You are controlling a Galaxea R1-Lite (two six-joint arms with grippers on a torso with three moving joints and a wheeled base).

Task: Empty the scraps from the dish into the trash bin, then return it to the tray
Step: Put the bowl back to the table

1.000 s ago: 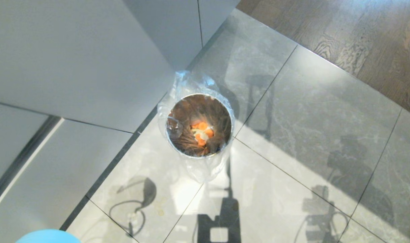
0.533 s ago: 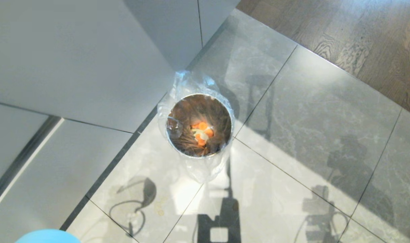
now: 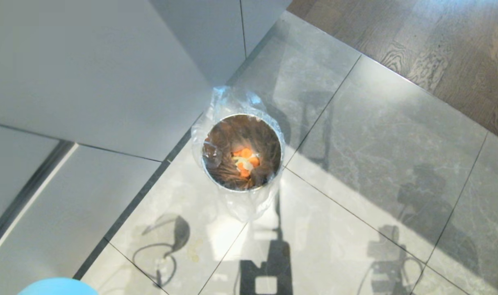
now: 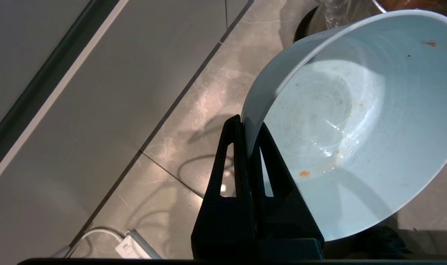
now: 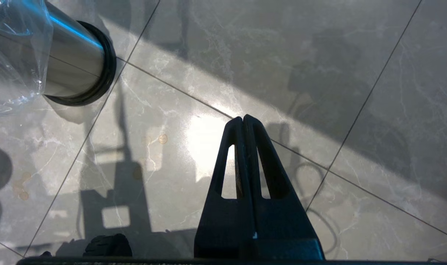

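Observation:
The trash bin [image 3: 242, 152], a steel cylinder with a crinkled clear liner, stands on the floor tiles beside a grey cabinet. The scraps [image 3: 244, 161], orange carrot slices and pale pieces, lie at its bottom. My left gripper [image 4: 248, 123] is shut on the rim of the dish [image 4: 355, 121], a pale blue-white bowl held tilted, holding only a few orange specks. A sliver of the dish [image 3: 58, 286] shows at the head view's lower left edge. My right gripper [image 5: 242, 118] hangs shut and empty over the floor, with the bin [image 5: 67, 66] off to one side. The tray is out of view.
Grey cabinet fronts [image 3: 89, 73] rise to the left of the bin. Glossy marble tiles [image 3: 355, 164] spread to the right, and wood flooring [image 3: 437, 45] lies at the far right. A white power strip with cable [image 4: 133, 248] lies on the floor near the cabinet.

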